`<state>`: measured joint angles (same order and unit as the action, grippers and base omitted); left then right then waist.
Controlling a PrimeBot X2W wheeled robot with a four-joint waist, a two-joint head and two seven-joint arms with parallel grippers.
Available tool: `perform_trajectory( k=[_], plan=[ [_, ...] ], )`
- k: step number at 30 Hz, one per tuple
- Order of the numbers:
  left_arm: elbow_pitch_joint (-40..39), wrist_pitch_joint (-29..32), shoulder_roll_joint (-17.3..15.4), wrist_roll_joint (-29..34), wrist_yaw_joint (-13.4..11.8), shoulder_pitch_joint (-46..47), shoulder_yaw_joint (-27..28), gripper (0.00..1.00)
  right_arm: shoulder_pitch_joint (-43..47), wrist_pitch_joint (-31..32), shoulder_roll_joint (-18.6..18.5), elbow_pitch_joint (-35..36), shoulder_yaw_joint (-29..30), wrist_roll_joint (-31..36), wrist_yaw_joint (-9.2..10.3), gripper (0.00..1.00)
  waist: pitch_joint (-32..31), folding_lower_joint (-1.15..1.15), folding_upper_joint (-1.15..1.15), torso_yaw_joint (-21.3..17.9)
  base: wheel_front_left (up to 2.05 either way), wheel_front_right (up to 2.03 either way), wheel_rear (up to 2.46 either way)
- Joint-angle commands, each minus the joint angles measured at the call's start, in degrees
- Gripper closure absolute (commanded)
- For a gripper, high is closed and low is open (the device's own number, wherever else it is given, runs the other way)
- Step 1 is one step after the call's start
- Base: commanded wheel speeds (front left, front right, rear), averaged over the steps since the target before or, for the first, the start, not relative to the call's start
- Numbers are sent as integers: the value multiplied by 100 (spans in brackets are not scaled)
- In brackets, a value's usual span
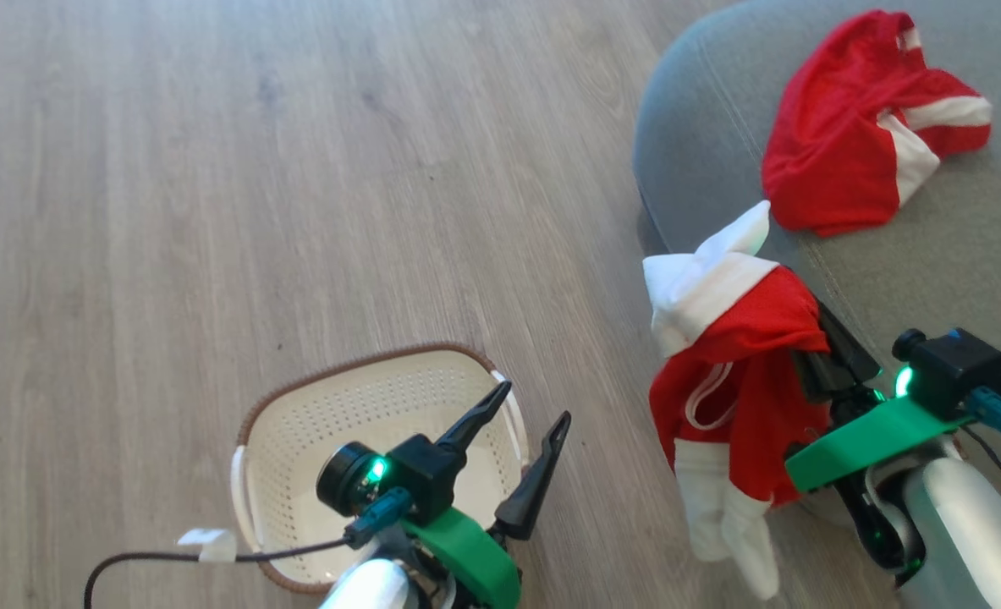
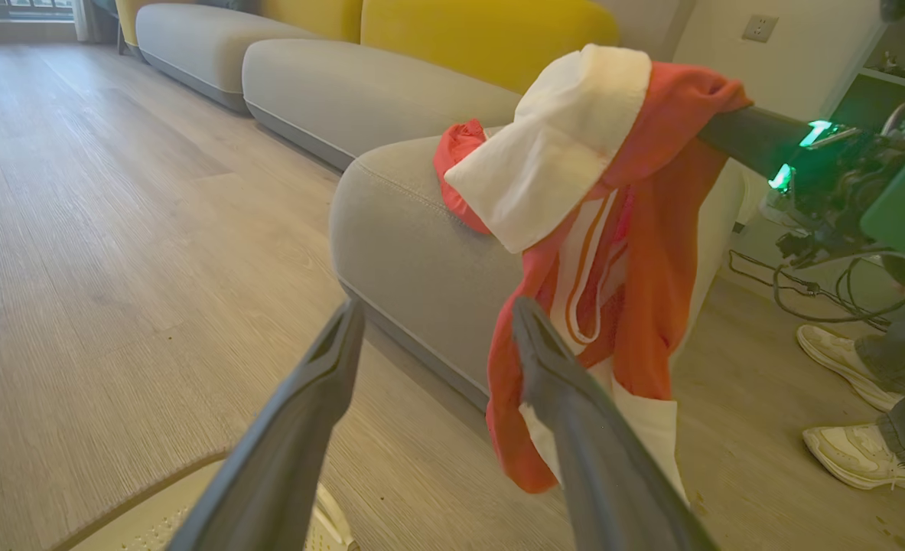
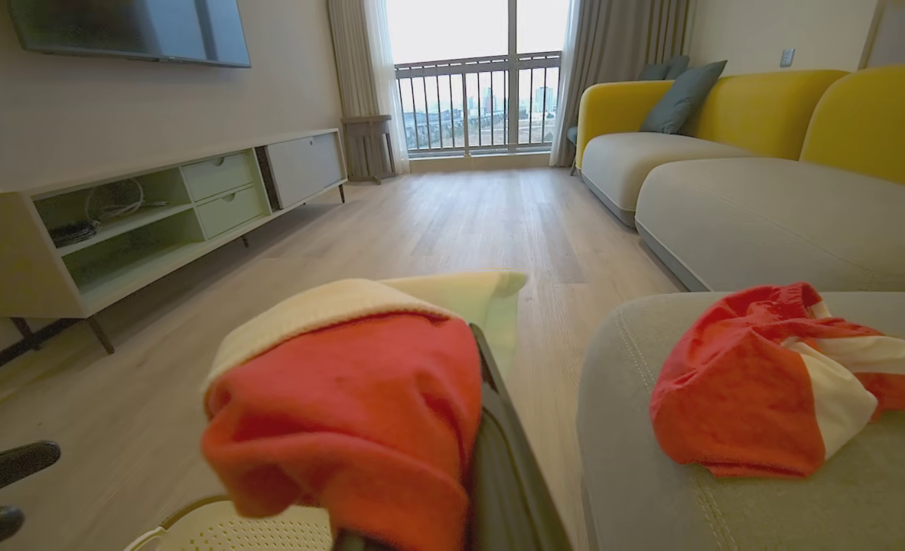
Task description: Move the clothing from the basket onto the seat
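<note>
Red fabric with white panels makes up the clothing, and there are two pieces of it. The first garment point(image 1: 855, 144) lies crumpled on top of the single grey seat point(image 1: 703, 135), close to its rounded end. The second garment point(image 1: 745, 372) hangs in the air just beside the seat's edge, over the wooden floor point(image 1: 212, 169). It is draped across the right fingers point(image 1: 843, 342), which are pressed together and pinch its fabric. A white end of it dangles lowest.

One cream basket point(image 1: 314, 414) with a brown rim stands on the floor, apart from the seat, with two white handles at its sides. The left fingers point(image 1: 475, 419), two dark prongs, are spread wide above the basket's right side and touch nothing.

In the left wrist view, a person's two pale shoes point(image 2: 854, 458) stand on the floor beyond the hanging garment.
</note>
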<state>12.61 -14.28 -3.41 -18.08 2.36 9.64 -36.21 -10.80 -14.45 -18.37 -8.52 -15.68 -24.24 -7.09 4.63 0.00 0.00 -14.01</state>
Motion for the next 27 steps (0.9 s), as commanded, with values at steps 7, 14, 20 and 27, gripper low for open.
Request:
perform_trajectory(
  k=[7, 14, 20, 27],
  plan=[
    [-269, -71, 52, 149, 12, 549, 144, 0, -334, -55, 75, 358, 195, 50, -40, 100, 581, 0, 0, -262, 0, 0, 0],
    [-298, -71, 43, 312, 53, 909, 198, 0, -947, -55, 173, 532, 564, -129, -40, 100, 1263, 0, 0, -476, 0, 0, 0],
    [-320, -63, -136, 441, 47, 1332, 383, 0, -2352, -55, 127, 189, 763, -476, -40, 100, 2095, 0, 0, -715, 0, 0, 0],
    [-357, 1, -342, 523, 19, 1673, 515, 0, -4689, 311, -310, -758, 1289, -1108, -40, 100, 2972, 0, 0, -723, 0, 0, 0]
  ],
)
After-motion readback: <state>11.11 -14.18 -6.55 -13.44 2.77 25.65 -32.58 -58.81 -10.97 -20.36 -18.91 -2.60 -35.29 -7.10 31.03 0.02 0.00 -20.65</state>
